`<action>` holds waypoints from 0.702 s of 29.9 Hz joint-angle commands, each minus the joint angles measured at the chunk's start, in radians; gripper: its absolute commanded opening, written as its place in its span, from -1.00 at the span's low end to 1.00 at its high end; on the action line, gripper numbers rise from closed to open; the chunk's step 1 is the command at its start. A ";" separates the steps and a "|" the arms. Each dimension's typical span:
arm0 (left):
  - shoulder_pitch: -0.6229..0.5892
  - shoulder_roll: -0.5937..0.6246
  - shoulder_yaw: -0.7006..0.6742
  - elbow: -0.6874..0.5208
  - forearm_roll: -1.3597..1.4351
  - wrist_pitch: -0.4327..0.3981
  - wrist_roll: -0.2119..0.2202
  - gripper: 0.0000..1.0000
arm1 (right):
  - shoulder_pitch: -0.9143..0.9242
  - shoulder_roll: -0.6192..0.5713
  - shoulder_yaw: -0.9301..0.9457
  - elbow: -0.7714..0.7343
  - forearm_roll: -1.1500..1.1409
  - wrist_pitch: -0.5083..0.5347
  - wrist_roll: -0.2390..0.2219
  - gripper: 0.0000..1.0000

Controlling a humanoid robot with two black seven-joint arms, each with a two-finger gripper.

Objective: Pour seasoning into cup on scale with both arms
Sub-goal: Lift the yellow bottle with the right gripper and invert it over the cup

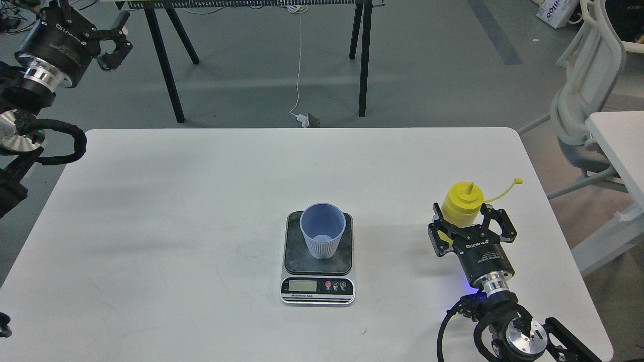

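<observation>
The white surface (176, 226) carries three task items. The scale (317, 294) sits near the centre, toward the front edge, with its silver display strip and buttons facing the robot. The cup (322, 236) stands upright on the dark weighing plate, mouth open upward, roughly centred on the plate.

The seasoning bottle (461, 203) stands upright on the right side of the surface, well apart from the scale. Its nozzle points up. The small tethered cap (518, 181) is off the nozzle and hangs out to the right on its strap.

The right pincer (472, 223) is at the bottle, approaching from the near side at low height. Its two fingers are spread, one on each side of the bottle body. The fingers lie close to the bottle walls; whether they press on the bottle cannot be told from this view. The bottle base appears to rest on the surface.

The left pincer (114, 42) is raised at the far left, beyond the surface edge and above the floor. Its fingers are parted and hold nothing. It is well apart from every task item.

Behind the surface, black trestle legs (166, 65) stand on the grey floor, a white cable (299, 75) hangs down between them, and a white chair (588, 95) stands at the right.
</observation>
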 commanded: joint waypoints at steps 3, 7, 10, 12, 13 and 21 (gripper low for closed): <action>0.009 0.001 0.001 0.001 0.000 0.000 0.000 0.99 | 0.001 -0.012 0.007 0.009 0.000 0.000 -0.003 -0.37; 0.009 0.001 0.001 0.001 0.000 0.000 -0.002 0.99 | 0.004 -0.064 0.030 0.046 0.000 0.000 -0.001 -0.42; 0.012 0.003 -0.001 -0.001 -0.002 0.000 -0.003 0.99 | 0.027 -0.157 0.034 0.107 -0.005 0.000 -0.001 -0.45; 0.012 0.004 -0.001 -0.001 -0.003 0.000 -0.005 0.99 | 0.061 -0.246 0.033 0.144 -0.017 0.000 -0.001 -0.45; 0.013 0.010 -0.002 -0.001 -0.003 0.000 -0.006 0.99 | 0.082 -0.289 0.033 0.153 -0.046 0.000 -0.001 -0.45; 0.041 0.026 -0.001 -0.008 0.000 0.000 -0.009 1.00 | 0.346 -0.398 0.021 0.162 -0.414 0.000 -0.005 -0.47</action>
